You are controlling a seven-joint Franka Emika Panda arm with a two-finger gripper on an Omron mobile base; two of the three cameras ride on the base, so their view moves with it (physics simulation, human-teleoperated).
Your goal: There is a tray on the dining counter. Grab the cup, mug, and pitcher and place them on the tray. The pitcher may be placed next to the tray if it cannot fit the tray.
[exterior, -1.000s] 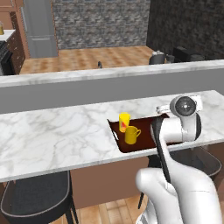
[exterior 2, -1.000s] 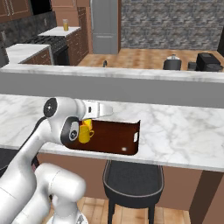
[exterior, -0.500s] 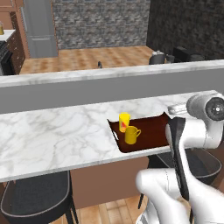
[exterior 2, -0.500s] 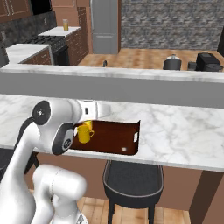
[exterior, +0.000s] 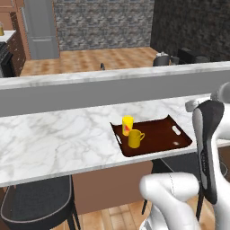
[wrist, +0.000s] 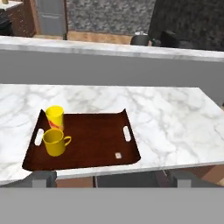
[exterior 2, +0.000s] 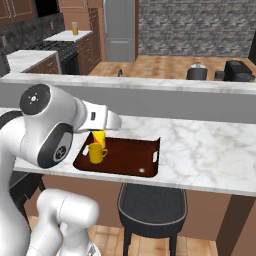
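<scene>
marble dining counter (wrist: 166,113): cup (wrist: 55,117), mug (wrist: 54,142) on tray (wrist: 96,144)

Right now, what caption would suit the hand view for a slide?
Cup and mug stand at one end of the brown tray on the marble counter.

Ahead of the claw, a smooth dark-brown wooden-looking tray (wrist: 94,142) rests on glossy grey-veined marble dining counter (wrist: 166,113), carrying two matt yellow vessels.
</scene>
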